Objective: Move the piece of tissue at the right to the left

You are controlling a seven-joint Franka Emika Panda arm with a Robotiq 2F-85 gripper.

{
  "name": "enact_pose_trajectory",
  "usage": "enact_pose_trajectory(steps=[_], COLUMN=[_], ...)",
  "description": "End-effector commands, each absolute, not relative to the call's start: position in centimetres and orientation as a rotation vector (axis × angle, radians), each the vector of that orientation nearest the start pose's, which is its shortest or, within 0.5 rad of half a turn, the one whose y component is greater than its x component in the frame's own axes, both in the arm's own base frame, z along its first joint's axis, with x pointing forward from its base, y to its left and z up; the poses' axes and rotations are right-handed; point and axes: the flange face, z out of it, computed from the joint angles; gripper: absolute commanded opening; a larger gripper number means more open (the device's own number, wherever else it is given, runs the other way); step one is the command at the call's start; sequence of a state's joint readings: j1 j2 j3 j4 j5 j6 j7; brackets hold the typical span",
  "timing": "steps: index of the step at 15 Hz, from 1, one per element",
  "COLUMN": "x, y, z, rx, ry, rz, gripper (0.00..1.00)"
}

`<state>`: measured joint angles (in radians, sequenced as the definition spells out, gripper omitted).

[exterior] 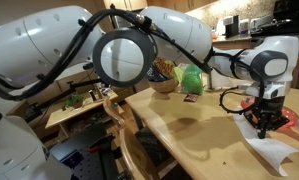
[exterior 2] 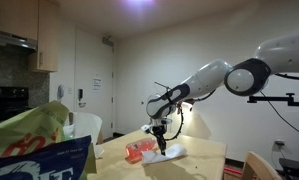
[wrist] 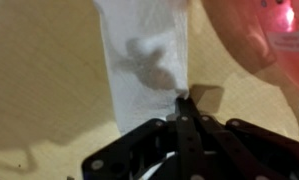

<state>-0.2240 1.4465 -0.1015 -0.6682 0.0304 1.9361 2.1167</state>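
A white piece of tissue (wrist: 144, 60) lies bent on the light wooden table (wrist: 39, 80). It also shows in both exterior views as a pale tissue sheet (exterior: 269, 150) (exterior 2: 173, 151) near the table's edge. My gripper (wrist: 181, 100) is shut, and its black fingertips meet on the tissue's edge. They seem to pinch it there. Its shadow falls on the sheet. In both exterior views the gripper (exterior: 261, 125) (exterior 2: 162, 146) points straight down onto the tissue.
A red bottle (wrist: 264, 35) (exterior 2: 139, 152) lies close beside the tissue. A green bag (exterior: 192, 80) and a bowl (exterior: 165, 82) stand at the table's far end. A wooden chair (exterior: 124, 125) stands by the table. A snack bag (exterior 2: 34, 140) fills the foreground.
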Motion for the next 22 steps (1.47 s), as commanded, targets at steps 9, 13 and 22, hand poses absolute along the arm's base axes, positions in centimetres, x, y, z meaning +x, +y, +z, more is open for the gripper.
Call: enact_pose_trajectory(steps=[9,13,22], x=[72.7,72.7,72.0], y=[-23.2,-23.2,-29.1], z=[4.4,4.4,12.2], rx=[-0.95,-0.956,-0.849], ry=[3.093,3.098,3.084], rz=[0.25,0.239,-0.068], gripper=[0.01,0.01,0.0])
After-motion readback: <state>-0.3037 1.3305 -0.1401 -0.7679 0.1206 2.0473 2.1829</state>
